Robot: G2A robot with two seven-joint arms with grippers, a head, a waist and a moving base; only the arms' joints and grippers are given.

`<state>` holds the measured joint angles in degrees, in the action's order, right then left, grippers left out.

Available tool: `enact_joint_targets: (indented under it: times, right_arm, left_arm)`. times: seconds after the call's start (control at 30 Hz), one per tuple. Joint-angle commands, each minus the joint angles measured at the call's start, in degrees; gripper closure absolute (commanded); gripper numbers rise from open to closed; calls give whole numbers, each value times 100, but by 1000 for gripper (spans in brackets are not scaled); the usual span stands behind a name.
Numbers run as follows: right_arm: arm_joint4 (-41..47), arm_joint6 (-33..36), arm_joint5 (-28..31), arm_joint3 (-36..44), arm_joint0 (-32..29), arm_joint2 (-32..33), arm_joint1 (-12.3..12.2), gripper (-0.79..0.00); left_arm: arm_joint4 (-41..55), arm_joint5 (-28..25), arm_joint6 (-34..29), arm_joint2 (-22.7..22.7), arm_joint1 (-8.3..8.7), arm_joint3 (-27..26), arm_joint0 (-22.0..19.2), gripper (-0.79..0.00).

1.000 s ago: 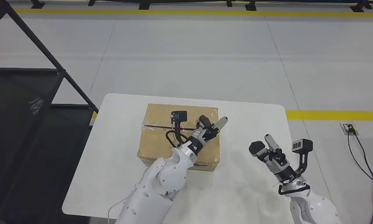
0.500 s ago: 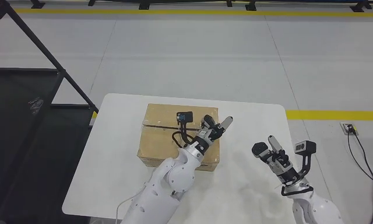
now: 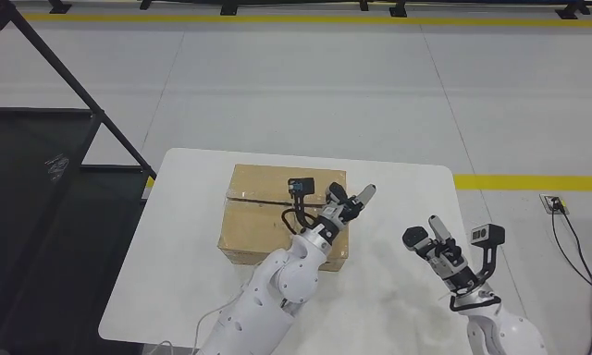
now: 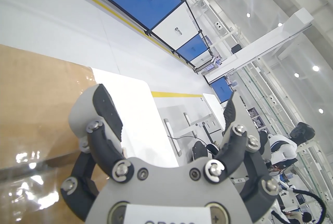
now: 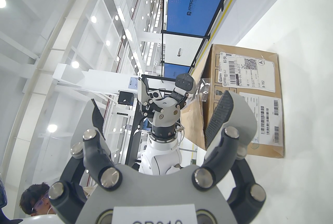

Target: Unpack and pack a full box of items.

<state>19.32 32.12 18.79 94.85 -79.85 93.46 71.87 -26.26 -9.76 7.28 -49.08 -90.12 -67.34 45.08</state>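
I have the cardboard box (image 3: 268, 216) sitting on the white bench (image 3: 185, 263), toward the bench's far side and a little left of its middle. From above its top flaps look shut, with a dark seam (image 3: 254, 199) running across the lid. The side facing my right arm carries white shipping labels (image 5: 244, 71), and a crumpled scrap of clear tape (image 5: 203, 88) sticks up at the upper edge of that side.

My left claw (image 3: 352, 196) hangs over the box's right-hand edge, above the lid and, as far as I can see, not touching it. Its fingers (image 4: 106, 102) are spread wide with nothing between them. In the left wrist view the lid lies close beside one finger, glossy where it is taped.

My right claw (image 3: 425, 233) is well to the right of the box, over the bench near its right-hand edge, apart from both the box and the other claw. It is released too, fingers (image 5: 221, 118) parted and holding nothing, and it points toward the labelled side of the box.

A black frame (image 3: 46, 216) with dark netting stands beside the bench on the left, and a yellow line (image 3: 523, 181) crosses the floor to the right
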Motion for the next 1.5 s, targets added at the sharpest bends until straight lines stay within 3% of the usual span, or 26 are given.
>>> enact_joint_targets:
  times: [0.0, 0.13, 0.23, 0.47, 0.6, 0.73, 0.87, 0.97, 1.27, 1.47]
  right_arm:
    - [3, -1, -4, -10, 14, -3, -4, -785]
    - [17, 17, -86, -39, 128, -16, -17, -785]
    - [-47, 116, -240, -40, 323, -36, -36, -785]
    - [-433, 521, -938, -110, 1242, -472, -66, -785]
    - [-675, 689, -1486, -405, 2015, -1024, -34, -785]
    - [-1109, 605, -2107, -693, 2664, -1515, 7, -785]
    - [-1109, 605, -2107, -693, 2664, -1515, 7, -785]
    - [-1146, 513, -2095, -661, 2625, -1524, 8, -785]
    - [-1234, 483, -2530, -1251, 3303, -2523, 172, -785]
    - [-1209, 572, -2745, -1757, 3698, -2826, 247, -785]
  left_arm:
    - [3, -44, 7, -12, -15, -26, -1, -785]
    - [42, -212, -49, -254, 28, -488, 150, -785]
    - [-80, -333, -200, -688, 157, -1176, 488, -785]
    - [-98, -341, -903, -2433, 518, -3179, 1571, -785]
    - [36, -300, -1143, -3412, 652, -3794, 2023, -785]
    - [333, -230, -1247, -4164, 733, -3948, 2294, -785]
    - [647, -304, -1426, -4902, 817, -3912, 2623, -785]
    - [793, -437, -1587, -5167, 859, -3845, 2840, -785]
    - [947, -460, -1629, -5154, 906, -3567, 2855, -785]
    - [983, -516, -1638, -5132, 936, -3547, 2899, -785]
